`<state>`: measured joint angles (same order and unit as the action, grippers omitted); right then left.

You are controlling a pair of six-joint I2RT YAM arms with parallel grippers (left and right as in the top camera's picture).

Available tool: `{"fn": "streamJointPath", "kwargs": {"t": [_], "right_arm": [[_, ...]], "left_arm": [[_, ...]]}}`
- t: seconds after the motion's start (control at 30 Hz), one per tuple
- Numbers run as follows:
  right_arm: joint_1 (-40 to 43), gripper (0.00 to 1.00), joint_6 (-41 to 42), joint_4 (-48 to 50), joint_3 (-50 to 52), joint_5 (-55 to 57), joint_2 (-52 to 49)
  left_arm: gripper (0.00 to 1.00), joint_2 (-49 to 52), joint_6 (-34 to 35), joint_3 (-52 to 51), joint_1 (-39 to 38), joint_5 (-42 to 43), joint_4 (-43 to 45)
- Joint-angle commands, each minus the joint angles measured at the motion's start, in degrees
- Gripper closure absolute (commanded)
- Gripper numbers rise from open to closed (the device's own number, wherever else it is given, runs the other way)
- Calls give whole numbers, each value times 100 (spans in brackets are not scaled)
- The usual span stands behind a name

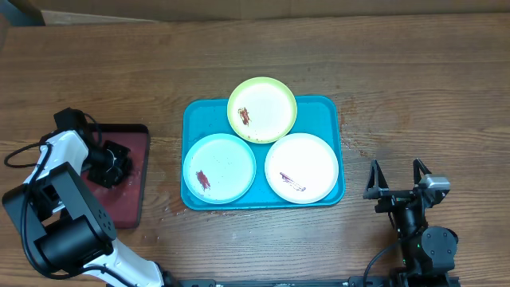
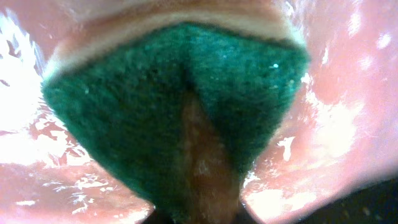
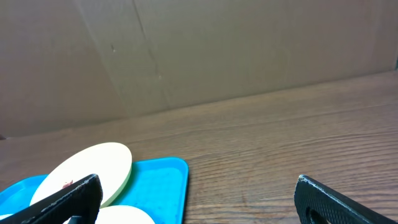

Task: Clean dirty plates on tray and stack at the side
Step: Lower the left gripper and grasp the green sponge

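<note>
Three smeared plates sit on the blue tray (image 1: 323, 112) while both arms stand off to the sides.

The yellow-green plate (image 1: 262, 109) lies at the far end of the tray, overhanging its rim. The light blue plate (image 1: 219, 168) sits at the near left and the white plate (image 1: 302, 167) at the near right. Each carries a reddish-brown smear, and the three edges meet or overlap in the middle. The right gripper (image 1: 395, 163) rests over the wooden table (image 1: 398, 72) to the right of the tray, its two fingers spread wide with nothing between them. The left gripper (image 1: 111, 166) is over the small black tray (image 1: 131, 187) with the dark red inside, well left of the plates. Its wrist camera is filled by a green sponge (image 2: 155, 112), creased down the middle, over a wet reddish surface. The fingers grip the sponge.
</note>
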<state>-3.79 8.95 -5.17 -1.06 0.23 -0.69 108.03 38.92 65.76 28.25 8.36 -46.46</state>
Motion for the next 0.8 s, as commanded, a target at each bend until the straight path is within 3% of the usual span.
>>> {"fn": "streamJointPath", "kwargs": {"t": [0.0, 0.07, 0.1, 0.13, 0.17, 0.4, 0.53, 0.6, 0.67, 0.7, 0.77], "right_arm": [[28, 0, -22, 33, 61, 7, 52], [28, 0, -22, 33, 61, 7, 52], [28, 0, -22, 33, 61, 7, 52], [28, 0, -22, 33, 61, 7, 52], [28, 0, -22, 33, 61, 7, 52], [28, 0, -22, 33, 61, 4, 52], [28, 0, -22, 33, 61, 4, 52], [28, 0, -22, 33, 61, 4, 52], [28, 0, -22, 33, 61, 4, 52], [28, 0, -22, 33, 61, 4, 52], [28, 0, -22, 33, 61, 4, 52]], "left_arm": [[96, 216, -76, -136, 0, 31, 20], [92, 216, -76, -136, 0, -184, 22], [83, 216, -76, -136, 0, -245, 35], [65, 216, -79, -136, 0, -308, 87], [3, 216, -81, -136, 0, -496, 181], [0, 216, -79, -136, 2, -1784, 527], [0, 216, -79, -136, 2, -1930, 673], [16, 216, -79, -136, 2, -1926, 730], [53, 216, -79, -136, 2, -1926, 730], [90, 216, -79, -136, 2, -1919, 726], [96, 216, -79, -136, 2, -1882, 719]]}}
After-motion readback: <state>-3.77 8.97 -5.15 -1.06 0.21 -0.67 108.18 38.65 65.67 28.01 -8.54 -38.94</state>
